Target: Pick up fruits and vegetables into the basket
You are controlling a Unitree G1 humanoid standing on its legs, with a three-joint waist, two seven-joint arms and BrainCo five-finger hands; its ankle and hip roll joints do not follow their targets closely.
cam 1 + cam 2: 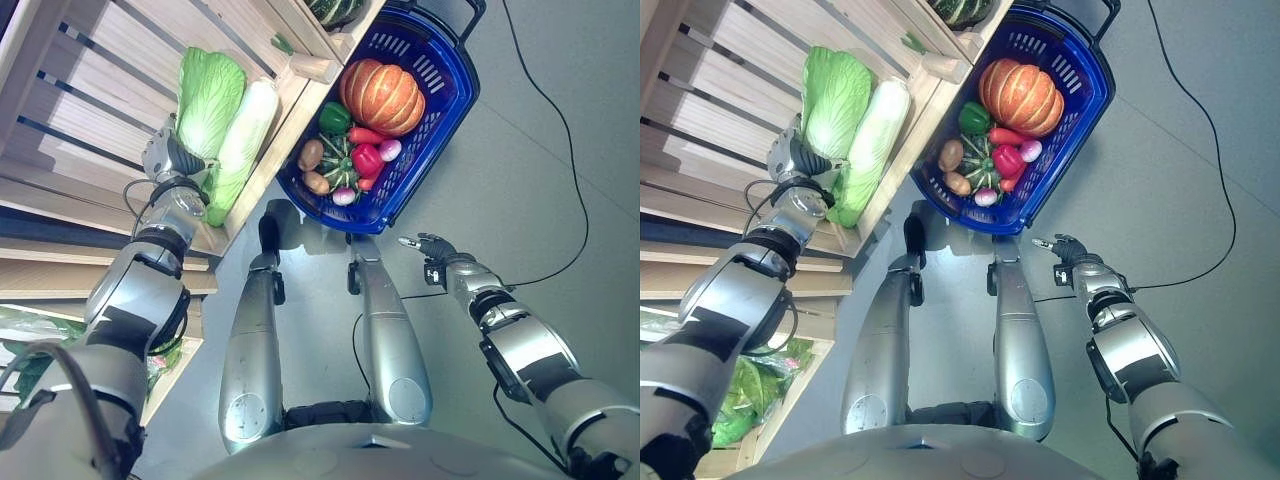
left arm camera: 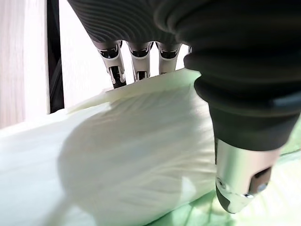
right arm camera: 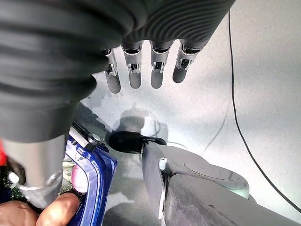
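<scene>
Lying side by side in the slatted wooden crate [image 1: 95, 130], two pale green napa cabbages [image 1: 225, 125] meet the left hand [image 1: 170, 160], fingers and thumb spread round one, while the blue plastic basket [image 1: 445, 100] holds one orange pumpkin [image 1: 380, 95] among mixed vegetables and the right hand [image 3: 141, 70] hangs spread, empty.

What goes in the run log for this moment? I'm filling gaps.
left robot hand: on napa cabbage in wooden crate, grip unclear | right robot hand: open, idle over floor | blue basket: holds pumpkin, peppers
</scene>
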